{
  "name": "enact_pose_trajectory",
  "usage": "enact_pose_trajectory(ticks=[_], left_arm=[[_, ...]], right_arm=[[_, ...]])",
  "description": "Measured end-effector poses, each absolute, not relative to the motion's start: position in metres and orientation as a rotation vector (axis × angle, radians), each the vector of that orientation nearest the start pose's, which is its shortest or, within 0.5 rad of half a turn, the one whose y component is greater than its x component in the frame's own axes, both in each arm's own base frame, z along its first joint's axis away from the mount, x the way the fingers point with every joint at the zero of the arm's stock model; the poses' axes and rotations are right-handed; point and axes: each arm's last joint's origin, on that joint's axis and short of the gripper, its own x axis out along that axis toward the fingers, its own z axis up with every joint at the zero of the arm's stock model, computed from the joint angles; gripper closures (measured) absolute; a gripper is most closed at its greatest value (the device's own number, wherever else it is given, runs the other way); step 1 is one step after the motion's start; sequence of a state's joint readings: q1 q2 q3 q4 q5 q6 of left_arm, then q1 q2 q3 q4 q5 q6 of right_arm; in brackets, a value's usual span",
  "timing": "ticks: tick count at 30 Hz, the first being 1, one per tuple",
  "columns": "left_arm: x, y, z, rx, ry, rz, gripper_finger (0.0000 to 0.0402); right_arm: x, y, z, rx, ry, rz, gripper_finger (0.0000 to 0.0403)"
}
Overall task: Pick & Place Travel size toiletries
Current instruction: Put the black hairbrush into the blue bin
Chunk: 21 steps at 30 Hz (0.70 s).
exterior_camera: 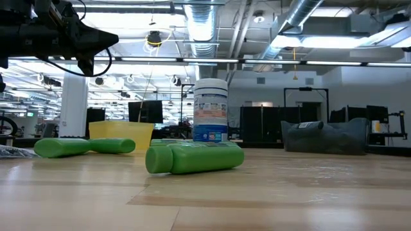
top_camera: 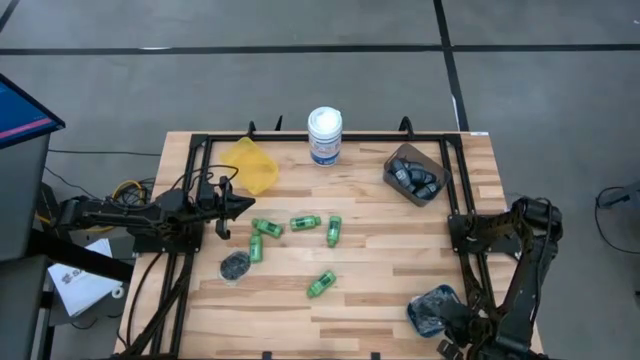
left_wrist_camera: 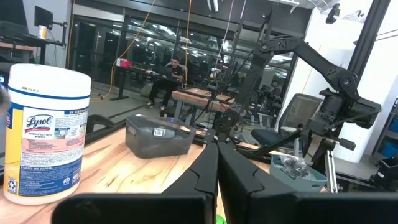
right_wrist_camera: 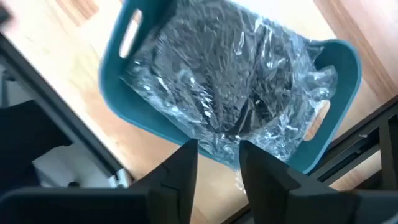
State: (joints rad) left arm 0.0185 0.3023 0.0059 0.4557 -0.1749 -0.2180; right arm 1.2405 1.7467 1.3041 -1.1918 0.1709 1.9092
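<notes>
Several bright green mini bottles [top_camera: 305, 221] lie on their sides mid-table, one [exterior_camera: 192, 158] close to the low camera. A flat dark disc [top_camera: 235, 265] in shiny wrap lies near them. My left gripper [top_camera: 245, 204] is shut and empty; it hovers level above the table just left of the bottles, pointing right, fingertips together [left_wrist_camera: 217, 152]. My right gripper [right_wrist_camera: 217, 152] is open and hovers over the teal bin [right_wrist_camera: 339, 62], which holds shiny-wrapped dark discs [right_wrist_camera: 249, 93]. Dark blue-grey mini bottles [top_camera: 413, 176] lie in the brown bin.
A yellow bin [top_camera: 252, 163] sits tilted near the far left. The white tub with a blue label [top_camera: 324, 135] stands at the far edge. The brown bin [top_camera: 436, 190] is far right, the teal bin [top_camera: 433, 308] near right. Black frame rails [top_camera: 190, 190] flank both sides.
</notes>
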Motion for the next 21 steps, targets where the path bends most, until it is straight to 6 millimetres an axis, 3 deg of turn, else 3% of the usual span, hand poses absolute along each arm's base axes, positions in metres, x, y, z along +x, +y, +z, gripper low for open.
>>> enact_pose_trajectory(ticks=[5, 11, 21], left_arm=[[0.115, 0.007, 0.183, -0.23, -0.182, 0.175, 0.04], [0.115, 0.007, 0.184, -0.23, -0.183, 0.174, 0.04], [0.115, 0.007, 0.184, -0.23, -0.188, 0.174, 0.04]], right_arm=[[0.108, 0.278, 0.235, 0.507, 1.318, -0.52, 0.0287], [0.111, 0.265, 0.249, 0.494, 1.172, -0.518, 0.0287], [0.114, 0.26, 0.239, 0.485, 1.16, -0.567, 0.0293]])
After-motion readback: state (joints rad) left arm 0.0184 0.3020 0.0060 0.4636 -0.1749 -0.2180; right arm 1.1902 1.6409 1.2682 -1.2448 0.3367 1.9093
